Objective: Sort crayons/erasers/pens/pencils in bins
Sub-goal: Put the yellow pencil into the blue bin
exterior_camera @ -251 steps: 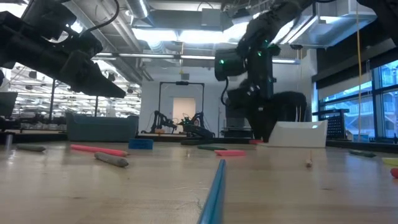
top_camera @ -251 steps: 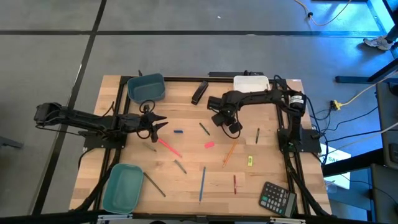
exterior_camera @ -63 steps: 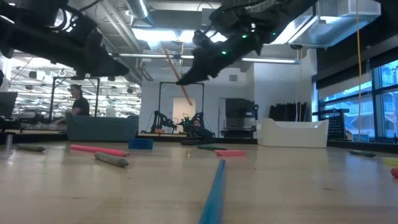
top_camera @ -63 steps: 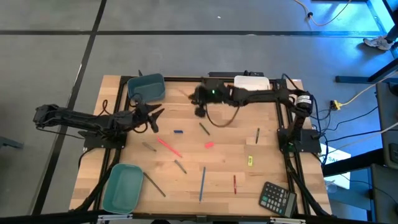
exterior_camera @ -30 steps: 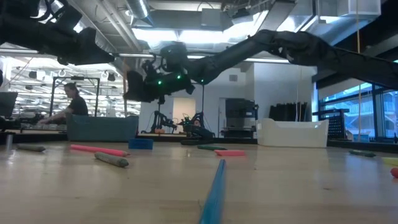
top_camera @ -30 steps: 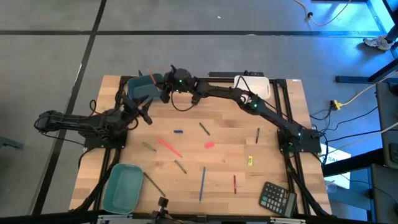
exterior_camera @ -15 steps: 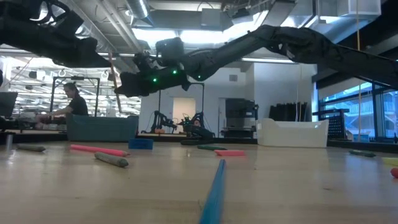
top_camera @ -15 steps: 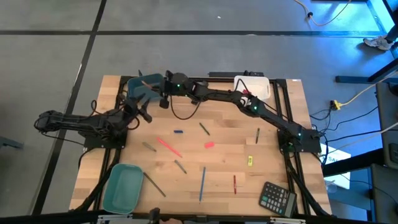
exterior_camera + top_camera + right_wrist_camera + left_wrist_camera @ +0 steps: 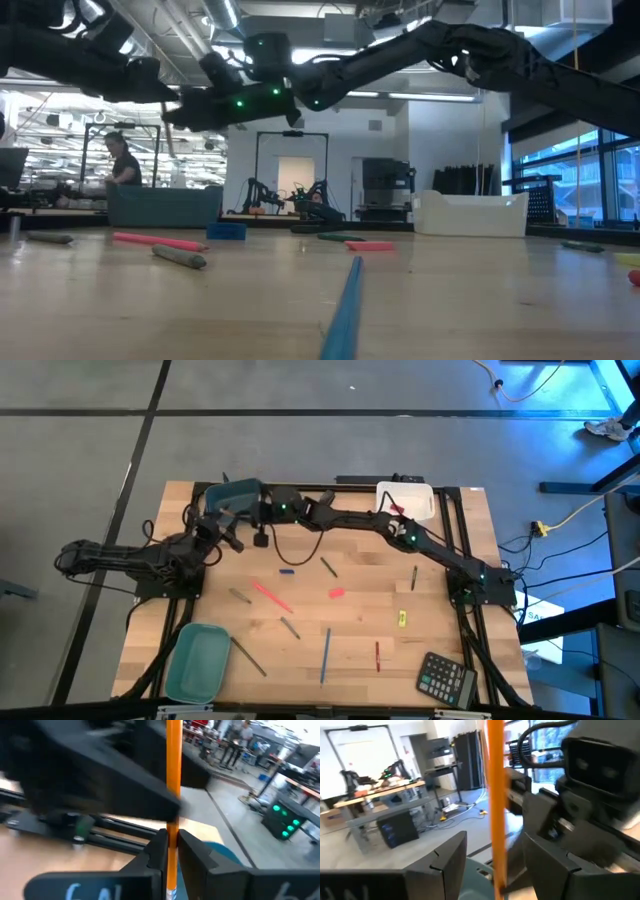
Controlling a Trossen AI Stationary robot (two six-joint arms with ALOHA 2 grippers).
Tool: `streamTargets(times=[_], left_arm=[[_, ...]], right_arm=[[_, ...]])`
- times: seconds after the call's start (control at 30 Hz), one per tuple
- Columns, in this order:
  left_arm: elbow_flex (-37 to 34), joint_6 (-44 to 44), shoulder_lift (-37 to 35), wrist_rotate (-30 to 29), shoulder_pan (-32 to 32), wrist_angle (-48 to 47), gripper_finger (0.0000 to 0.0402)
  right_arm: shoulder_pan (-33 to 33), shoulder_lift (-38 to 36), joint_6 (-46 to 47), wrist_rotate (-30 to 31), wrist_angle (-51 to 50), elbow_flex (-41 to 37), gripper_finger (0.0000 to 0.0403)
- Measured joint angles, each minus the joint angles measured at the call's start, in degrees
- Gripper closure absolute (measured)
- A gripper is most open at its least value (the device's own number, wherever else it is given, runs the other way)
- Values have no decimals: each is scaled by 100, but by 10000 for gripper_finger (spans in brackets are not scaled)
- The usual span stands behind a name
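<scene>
- Handover by the blue-grey bin (image 9: 234, 499): right gripper (image 9: 170, 851) clamps the orange pencil (image 9: 173, 780).
- Left gripper (image 9: 492, 862) stands spread around it; it must close next.

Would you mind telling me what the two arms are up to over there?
The right gripper, stretched across the table's far side, is shut on an orange pencil above the blue-grey bin. The left gripper meets it there with its fingers open on either side of that pencil, so this looks like a handover. Other pencils, pens and an eraser are on the table.
</scene>
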Motion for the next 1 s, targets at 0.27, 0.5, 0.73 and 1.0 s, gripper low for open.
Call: streamTargets(times=[0.27,0.5,0.73,1.0], left_arm=[[0,131,0,101,35,137,219],[0,136,0,53,35,206,258],[0,279,1,5,33,262,302],[0,288,0,-31,33,266,312]], right_arm=[[104,0,-180,44,19,46,360],[-55,0,343,79,21,46,360],[-154,0,477,-163,17,46,360],[-87,0,177,-168,18,46,360]])
